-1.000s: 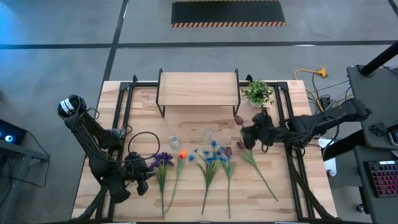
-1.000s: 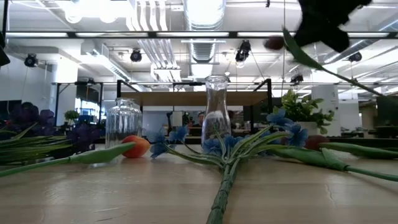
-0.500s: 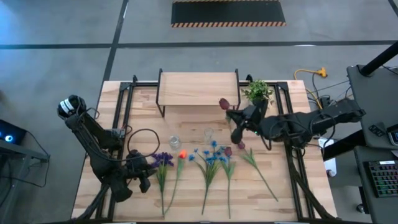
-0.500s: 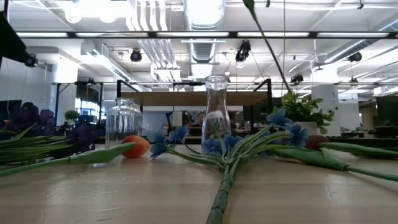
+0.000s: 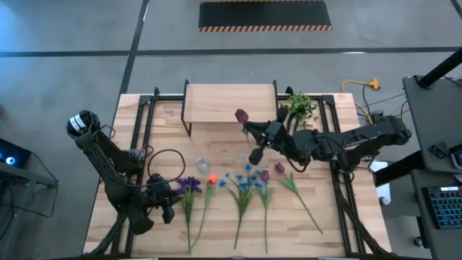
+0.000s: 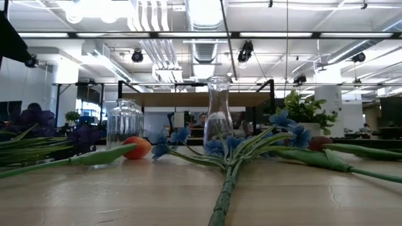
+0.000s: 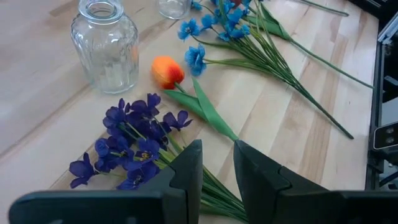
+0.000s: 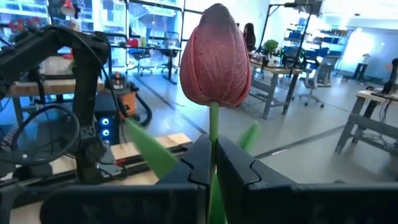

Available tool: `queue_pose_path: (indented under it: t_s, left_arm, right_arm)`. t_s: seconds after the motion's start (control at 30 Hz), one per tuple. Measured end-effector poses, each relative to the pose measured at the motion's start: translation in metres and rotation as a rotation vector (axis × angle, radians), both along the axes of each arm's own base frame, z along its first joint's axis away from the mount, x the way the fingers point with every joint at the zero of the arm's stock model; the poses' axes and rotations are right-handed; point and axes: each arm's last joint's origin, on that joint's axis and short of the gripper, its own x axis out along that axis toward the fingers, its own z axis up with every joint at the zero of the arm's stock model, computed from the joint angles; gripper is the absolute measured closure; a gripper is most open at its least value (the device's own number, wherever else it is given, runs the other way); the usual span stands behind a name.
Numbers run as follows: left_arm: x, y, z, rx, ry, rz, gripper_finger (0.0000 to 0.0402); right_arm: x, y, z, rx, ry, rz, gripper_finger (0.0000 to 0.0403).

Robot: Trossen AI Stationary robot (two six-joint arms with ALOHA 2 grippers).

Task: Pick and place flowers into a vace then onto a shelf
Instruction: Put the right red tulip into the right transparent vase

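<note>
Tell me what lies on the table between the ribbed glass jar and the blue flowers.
In the left wrist view, the orange bud lies between the ribbed glass jar and the blue flowers. The low view shows the same order.

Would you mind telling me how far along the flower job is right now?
Nothing looks finished: the tall clear glass bottle vase is empty, and the light wooden shelf bare. In hand: the right gripper is shut on the stem of a dark red tulip, held above the table near that vase. Left: the purple cluster, orange bud and blue blooms lie on the table; the left gripper waits beside them.
</note>
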Motion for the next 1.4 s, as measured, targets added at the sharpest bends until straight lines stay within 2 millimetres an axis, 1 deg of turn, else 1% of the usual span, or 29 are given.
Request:
queue_pose_path:
  t_s: [0.2,0.43,0.57,0.9,1.23,1.4]
  left_arm:
    - [0.0,0.0,0.0,0.002,0.001,-0.001,0.0327]
    - [0.0,0.001,-0.001,0.012,0.005,-0.005,0.0327]
    - [-0.001,0.001,-0.002,0.015,0.006,-0.004,0.0327]
    - [-0.001,0.002,-0.002,0.025,-0.008,0.003,0.0327]
    - [-0.001,0.002,-0.003,0.026,-0.007,0.003,0.0327]
    - [-0.001,0.002,-0.003,0.027,-0.006,0.003,0.0327]
  right_arm:
    - [0.007,0.001,-0.006,-0.003,-0.004,0.002,0.0394]
    - [0.006,-0.001,0.009,-0.027,-0.049,-0.002,0.0394]
    - [0.007,-0.003,0.01,-0.017,-0.058,0.025,0.0394]
    - [0.02,-0.001,-0.004,-0.013,-0.036,0.029,0.0394]
    - [0.024,-0.003,-0.009,-0.014,-0.018,0.03,0.0394]
    - [0.025,-0.006,-0.022,0.015,-0.001,0.021,0.0394]
